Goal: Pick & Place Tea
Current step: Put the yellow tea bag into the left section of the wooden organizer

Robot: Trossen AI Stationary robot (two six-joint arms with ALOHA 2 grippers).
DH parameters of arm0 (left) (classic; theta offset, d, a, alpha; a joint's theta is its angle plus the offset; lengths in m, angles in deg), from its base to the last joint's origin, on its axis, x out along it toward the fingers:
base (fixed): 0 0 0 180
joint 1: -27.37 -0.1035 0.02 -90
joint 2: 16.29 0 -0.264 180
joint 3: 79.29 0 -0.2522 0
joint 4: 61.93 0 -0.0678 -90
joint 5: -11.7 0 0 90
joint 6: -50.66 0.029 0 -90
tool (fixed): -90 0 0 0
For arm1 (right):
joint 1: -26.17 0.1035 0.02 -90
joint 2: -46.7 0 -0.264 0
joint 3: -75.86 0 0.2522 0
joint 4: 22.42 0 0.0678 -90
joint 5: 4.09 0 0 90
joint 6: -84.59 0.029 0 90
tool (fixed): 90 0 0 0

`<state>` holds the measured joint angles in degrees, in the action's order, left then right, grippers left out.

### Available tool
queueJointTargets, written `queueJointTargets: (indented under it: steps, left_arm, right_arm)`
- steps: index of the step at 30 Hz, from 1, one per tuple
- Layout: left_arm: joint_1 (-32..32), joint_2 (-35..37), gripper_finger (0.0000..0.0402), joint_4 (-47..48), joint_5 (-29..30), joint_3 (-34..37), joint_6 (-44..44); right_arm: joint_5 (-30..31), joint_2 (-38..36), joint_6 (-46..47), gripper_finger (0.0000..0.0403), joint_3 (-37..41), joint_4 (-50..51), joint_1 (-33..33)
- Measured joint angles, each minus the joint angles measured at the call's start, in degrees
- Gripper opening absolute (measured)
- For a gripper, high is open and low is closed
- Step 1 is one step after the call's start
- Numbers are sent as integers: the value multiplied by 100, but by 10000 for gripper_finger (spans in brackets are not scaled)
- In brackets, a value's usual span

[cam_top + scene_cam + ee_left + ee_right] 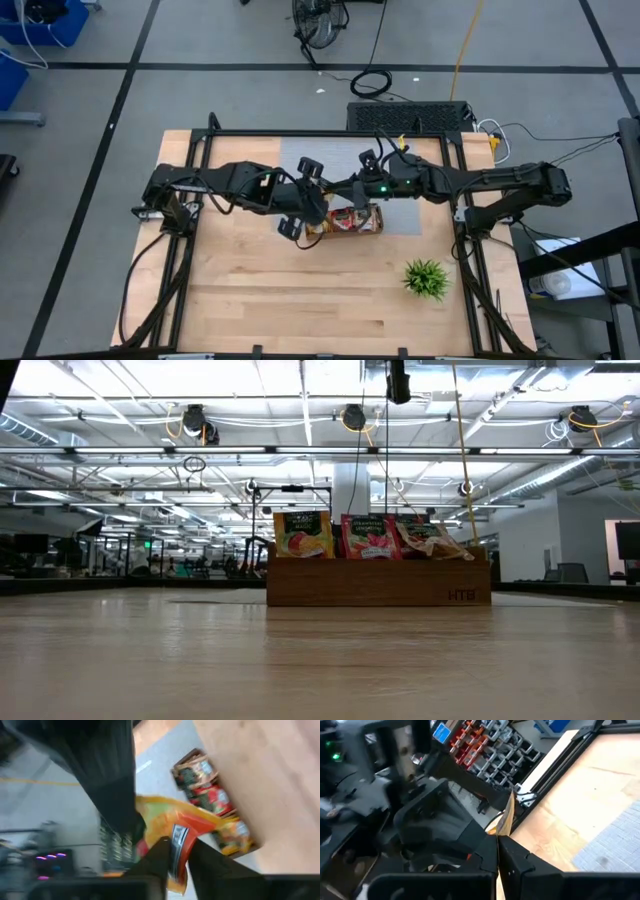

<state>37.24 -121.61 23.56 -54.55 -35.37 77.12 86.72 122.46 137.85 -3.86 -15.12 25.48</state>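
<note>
The left hand and the right hand are both pinching one orange-yellow tea sachet in mid-air above the wooden tray, where more sachets are standing upright.

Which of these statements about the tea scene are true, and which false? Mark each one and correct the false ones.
1. The tray holds sachets standing upright. True.
2. The plant stands inside the tray. False: it stands on the table, apart from the tray.
3. The left pincer grips an orange sachet. True.
4. The right pincer is wide open. False: it is shut on the sachet's edge.
5. Both arms meet above the tray. True.
</note>
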Motion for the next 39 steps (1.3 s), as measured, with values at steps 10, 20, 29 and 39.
queueJointTargets:
  steps: [10,20,29,39]
  left_arm:
    - [72,398,179,182,-1608,0,-2056]
    - [-434,688,246,-249,-2783,-2,-4243]
    - [-734,448,250,-282,-3703,4,-4846]
    - [-649,236,242,-206,-3750,7,-4813]
  right_arm:
    - [-123,-478,-442,0,0,680,0]
    - [-407,-308,-1215,0,-7,1075,466]
    - [-99,219,-1504,0,-586,1132,853]
    - [-88,351,-1496,0,-876,1091,918]
